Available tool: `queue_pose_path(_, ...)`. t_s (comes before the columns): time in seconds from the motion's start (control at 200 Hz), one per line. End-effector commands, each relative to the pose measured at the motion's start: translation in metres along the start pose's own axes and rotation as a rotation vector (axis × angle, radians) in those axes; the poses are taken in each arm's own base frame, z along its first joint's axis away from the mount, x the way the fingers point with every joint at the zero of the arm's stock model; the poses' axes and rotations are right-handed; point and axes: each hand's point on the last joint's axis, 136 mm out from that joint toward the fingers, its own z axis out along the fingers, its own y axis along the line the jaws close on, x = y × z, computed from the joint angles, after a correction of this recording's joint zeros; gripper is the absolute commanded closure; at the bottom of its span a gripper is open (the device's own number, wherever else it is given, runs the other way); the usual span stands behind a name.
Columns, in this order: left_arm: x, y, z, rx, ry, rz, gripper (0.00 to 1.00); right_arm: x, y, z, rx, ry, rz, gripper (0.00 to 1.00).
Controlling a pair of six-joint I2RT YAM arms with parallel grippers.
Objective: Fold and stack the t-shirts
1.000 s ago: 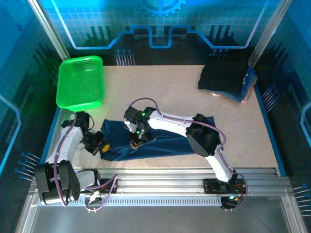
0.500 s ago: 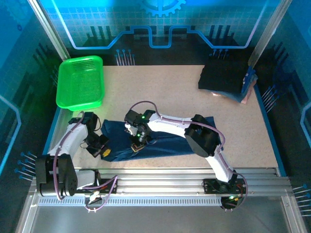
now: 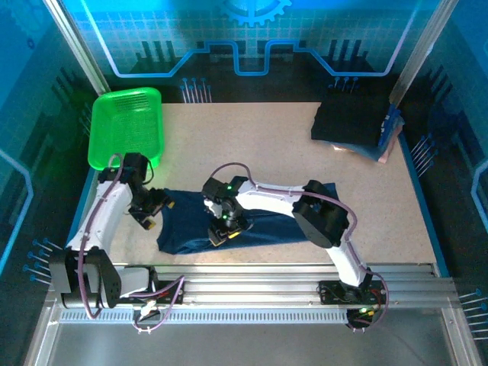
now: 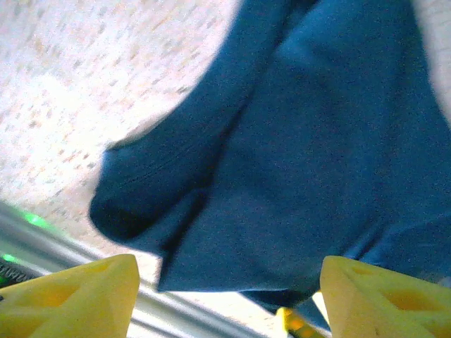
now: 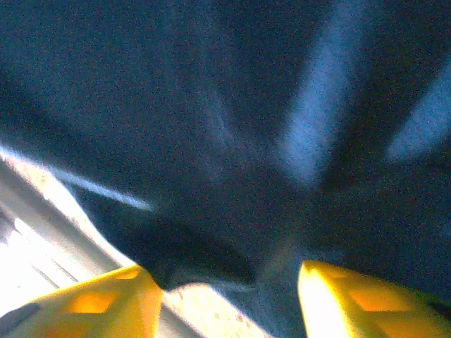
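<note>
Two grippers are held wide and empty: left gripper [image 3: 156,210] just in front of the green basket [image 3: 126,130], right gripper [image 3: 227,232] farther right, over the navy t-shirt [image 3: 187,229] spread there. Folded t-shirts [image 3: 351,122] are stacked far right of the basket.

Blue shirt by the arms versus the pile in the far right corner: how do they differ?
The blue shirt lies rumpled in a long strip near the front edge; the pile is folded and compact. The blue shirt is blue throughout; the pile is near-black on top, lighter edges below. Both rest on the table.
</note>
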Motion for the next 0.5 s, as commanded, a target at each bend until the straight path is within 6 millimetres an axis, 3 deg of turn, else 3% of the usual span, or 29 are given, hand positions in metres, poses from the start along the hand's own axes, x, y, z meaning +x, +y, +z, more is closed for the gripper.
queue_pose_path(0.0, -0.017, -0.031, -0.003, 0.067, -0.034, 0.026, 0.31, -0.005, -0.011, -0.055, 0.006, -0.116, 0.02, 0.39)
queue_pose_path(0.1, -0.014, -0.053, 0.009, 0.078, 0.001, 0.089, 0.31, -0.005, -0.035, -0.096, 0.025, -0.218, 0.064, 0.24)
queue_pose_path(0.17, -0.011, -0.058, 0.025, 0.049, 0.033, 0.105, 0.31, -0.002, -0.056, -0.121, 0.012, -0.284, 0.113, 0.12)
queue_pose_path(0.2, -0.01, -0.058, 0.033, 0.039, 0.045, 0.097, 0.31, 0.001, -0.071, -0.131, 0.026, -0.306, 0.144, 0.04)
queue_pose_path(0.26, -0.01, -0.062, 0.048, 0.05, 0.069, 0.073, 0.32, 0.011, -0.109, -0.146, 0.091, -0.331, 0.234, 0.0)
queue_pose_path(0.38, -0.013, -0.068, 0.066, 0.041, 0.078, 0.072, 0.34, 0.043, -0.181, -0.148, 0.13, -0.284, 0.489, 0.01)
queue_pose_path(0.495, -0.015, -0.079, 0.065, 0.04, 0.067, 0.103, 0.35, 0.066, -0.22, -0.149, 0.143, -0.324, 0.621, 0.01)
